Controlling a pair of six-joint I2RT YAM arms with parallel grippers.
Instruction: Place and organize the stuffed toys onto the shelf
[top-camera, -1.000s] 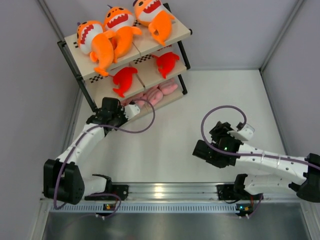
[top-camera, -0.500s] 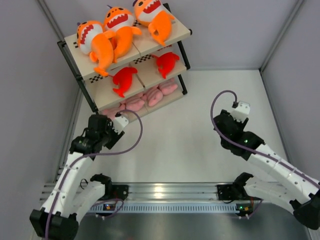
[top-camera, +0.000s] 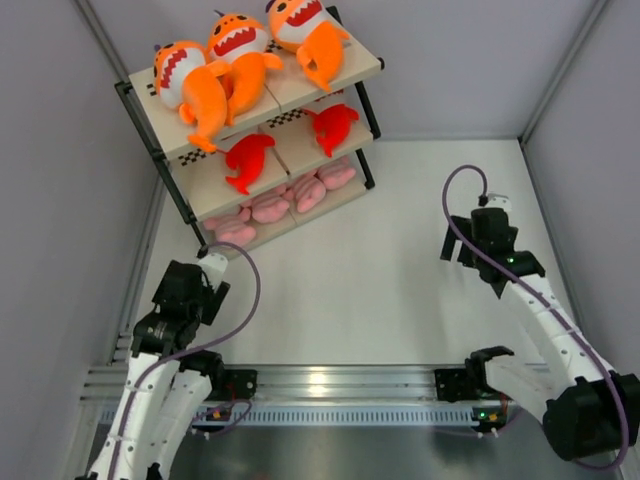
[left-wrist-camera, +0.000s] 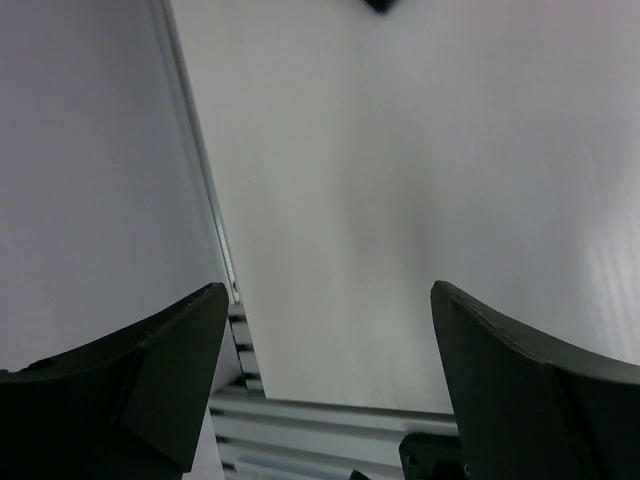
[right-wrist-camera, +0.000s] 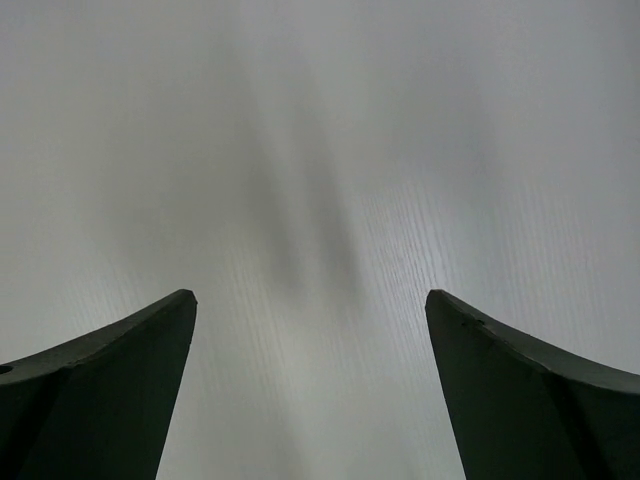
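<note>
The shelf stands at the back left in the top view. Three orange sharks lie on its top board and two red sharks on the middle board. Several pale pink plush animals line the bottom board. My left gripper hangs over the bare table, near and left of the shelf. In its wrist view the left gripper is open with nothing between its fingers. My right gripper is far right of the shelf. The right gripper is also open and holds nothing.
Grey walls close in the table on the left, back and right. An aluminium rail with both arm bases runs along the near edge. The left wall's edge strip shows in the left wrist view. Purple cables loop off both wrists.
The left arm drew back from the shelf's bottom board toward the near left, and its jaws opened. The right arm turned its gripper and lowered it, and its jaws spread wider.
</note>
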